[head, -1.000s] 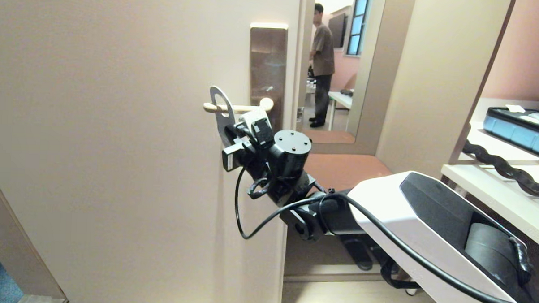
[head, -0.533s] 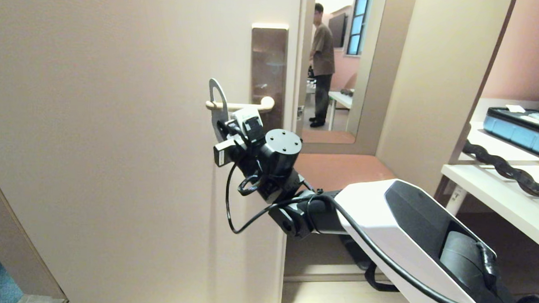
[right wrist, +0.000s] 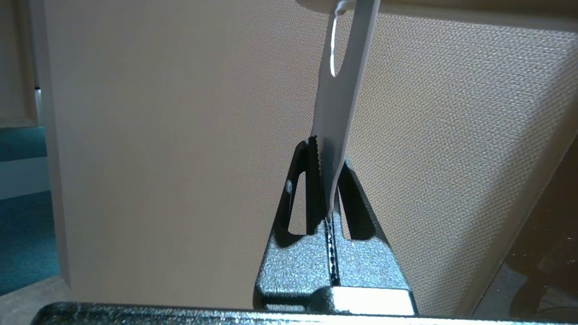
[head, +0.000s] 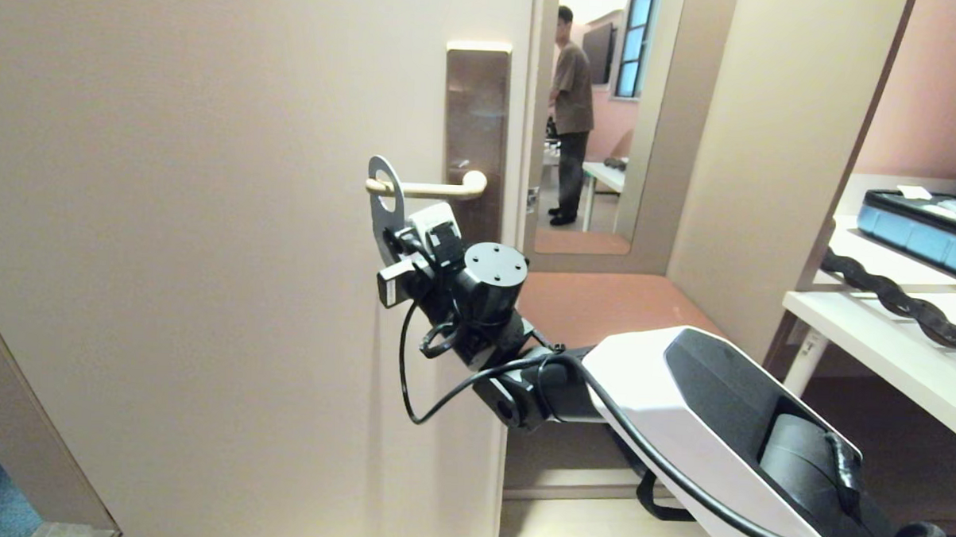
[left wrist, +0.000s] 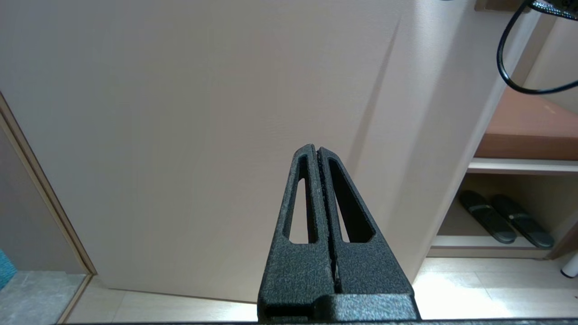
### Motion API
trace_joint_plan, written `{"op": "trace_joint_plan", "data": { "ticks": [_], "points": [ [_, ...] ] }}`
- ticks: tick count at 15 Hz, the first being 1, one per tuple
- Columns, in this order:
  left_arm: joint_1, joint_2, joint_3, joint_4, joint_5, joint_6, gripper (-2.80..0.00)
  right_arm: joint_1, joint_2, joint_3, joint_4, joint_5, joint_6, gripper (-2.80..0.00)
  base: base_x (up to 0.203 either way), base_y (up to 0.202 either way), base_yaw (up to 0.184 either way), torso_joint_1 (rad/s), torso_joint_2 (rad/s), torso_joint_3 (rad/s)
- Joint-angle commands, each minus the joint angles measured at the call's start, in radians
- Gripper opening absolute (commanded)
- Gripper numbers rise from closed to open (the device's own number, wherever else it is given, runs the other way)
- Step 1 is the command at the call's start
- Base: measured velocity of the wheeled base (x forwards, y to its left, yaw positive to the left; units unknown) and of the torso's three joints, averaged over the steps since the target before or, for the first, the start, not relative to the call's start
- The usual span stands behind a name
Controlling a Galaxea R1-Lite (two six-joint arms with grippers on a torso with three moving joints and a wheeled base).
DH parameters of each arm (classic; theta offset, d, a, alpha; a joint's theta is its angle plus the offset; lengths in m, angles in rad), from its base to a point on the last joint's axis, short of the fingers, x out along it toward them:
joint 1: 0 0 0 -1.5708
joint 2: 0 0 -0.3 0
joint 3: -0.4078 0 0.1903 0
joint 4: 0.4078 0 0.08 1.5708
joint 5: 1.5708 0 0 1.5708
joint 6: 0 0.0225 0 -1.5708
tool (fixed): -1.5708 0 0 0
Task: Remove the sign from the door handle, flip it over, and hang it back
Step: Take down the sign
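Right claw (right wrist: 328, 180) clamped on sign (head: 386, 206), hole looped over door handle (head: 429, 190) at twelve o'clock of claw; could snag on lever tip if drawn off crooked.

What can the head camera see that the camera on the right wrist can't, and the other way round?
Only the head view shows the whole slim cream lever door handle on its bronze-brown plate, threaded through the sign's hole, and a person reflected in the mirror. Only the right wrist view shows the right claw clamped on the sign's lower end. Both show the flat grey-white door-hanger sign and the beige door.
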Motion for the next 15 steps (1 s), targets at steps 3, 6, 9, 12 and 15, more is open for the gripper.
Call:
{"op": "trace_joint_plan", "data": {
  "ticks": [3, 6, 9, 12, 15],
  "points": [
    [0.000, 0.001, 0.000, 0.000, 0.001, -0.001, -2.80, -0.001, 0.017, -0.011, -0.004, 0.000, -0.001, -2.80, 0.000, 0.000, 0.000, 0.000, 0.00, 0.000],
    [0.000, 0.001, 0.000, 0.000, 0.001, -0.001, -2.80, -0.001, 0.024, -0.026, -0.003, 0.001, -0.001, -2.80, 0.000, 0.000, 0.000, 0.000, 0.00, 0.000],
    [0.000, 0.001, 0.000, 0.000, 0.001, -0.001, -2.80, -0.003, 0.040, -0.066, 0.002, 0.006, -0.014, -2.80, 0.000, 0.000, 0.000, 0.000, 0.00, 0.000],
    [0.000, 0.001, 0.000, 0.000, 0.001, -0.001, -2.80, -0.003, 0.040, -0.066, 0.002, 0.008, -0.015, -2.80, 0.000, 0.000, 0.000, 0.000, 0.00, 0.000],
    [0.000, 0.001, 0.000, 0.000, 0.001, -0.001, -2.80, -0.003, 0.040, -0.066, 0.002, 0.011, -0.020, -2.80, 0.000, 0.000, 0.000, 0.000, 0.00, 0.000]
  ]
}}
